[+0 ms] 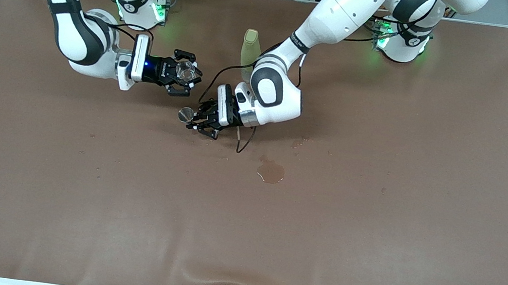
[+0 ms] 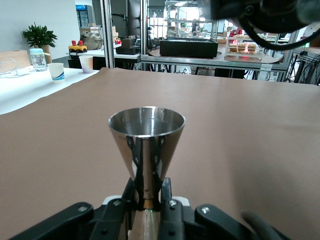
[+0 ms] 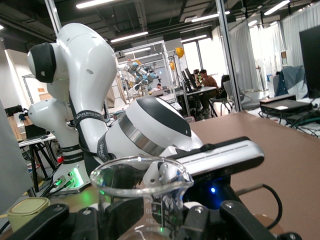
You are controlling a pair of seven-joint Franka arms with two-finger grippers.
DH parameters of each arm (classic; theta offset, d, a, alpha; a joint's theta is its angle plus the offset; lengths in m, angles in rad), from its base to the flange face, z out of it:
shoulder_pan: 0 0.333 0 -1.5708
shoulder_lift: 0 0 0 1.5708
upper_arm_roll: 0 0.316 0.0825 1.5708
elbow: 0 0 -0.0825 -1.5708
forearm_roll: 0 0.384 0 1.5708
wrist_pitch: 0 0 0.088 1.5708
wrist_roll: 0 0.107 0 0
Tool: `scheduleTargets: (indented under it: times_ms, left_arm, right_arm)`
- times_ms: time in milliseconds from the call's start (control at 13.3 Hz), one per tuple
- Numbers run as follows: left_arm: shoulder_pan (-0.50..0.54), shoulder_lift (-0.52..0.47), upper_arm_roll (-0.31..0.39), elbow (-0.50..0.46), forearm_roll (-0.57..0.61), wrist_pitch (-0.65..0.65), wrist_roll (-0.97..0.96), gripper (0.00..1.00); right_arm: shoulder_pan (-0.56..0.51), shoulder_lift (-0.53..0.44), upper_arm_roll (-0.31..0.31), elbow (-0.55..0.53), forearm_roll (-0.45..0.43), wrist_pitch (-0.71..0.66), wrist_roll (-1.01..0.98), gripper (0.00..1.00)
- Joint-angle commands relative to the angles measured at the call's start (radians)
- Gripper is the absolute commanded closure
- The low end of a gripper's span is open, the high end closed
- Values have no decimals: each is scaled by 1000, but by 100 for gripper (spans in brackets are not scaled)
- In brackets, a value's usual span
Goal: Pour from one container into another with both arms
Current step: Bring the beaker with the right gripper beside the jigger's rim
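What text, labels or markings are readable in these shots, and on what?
Left arm band: white lettering, too blurred to read.
Glass cup in the right gripper: printed measuring marks, no number readable.
Jigger in the left gripper: no text visible.
Bottle: no label visible.

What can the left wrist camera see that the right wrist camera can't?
Only the left wrist view shows the silver jigger, upright with its waist pinched in the left gripper, plus paper cups on a white side table. Only the right wrist view shows the clear glass cup gripped by the right gripper, the left arm, and the bottle's yellow-green cap. Both show the brown table.
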Motion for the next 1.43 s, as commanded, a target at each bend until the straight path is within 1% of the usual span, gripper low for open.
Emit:
scheduleTargets:
  times_ms: [0,827,1053,1203,1354]
  left_arm:
    - [-14,16,12,33,-27,17,-6,100]
    - [-11,18,10,26,-25,17,-6,100]
    - [-11,16,10,25,-27,17,-6,100]
    - [-11,18,10,25,-27,17,-6,100]
    - [-11,18,10,25,-28,17,-4,100]
  right_arm:
    - [20,-34,-6,-23,29,23,85,100]
    - [46,-14,-4,-20,34,45,397,100]
    - [59,-14,-4,-18,70,56,425,100]
    - [71,-14,-3,-18,101,65,484,100]
    - [82,-14,-3,-18,109,75,562,100]
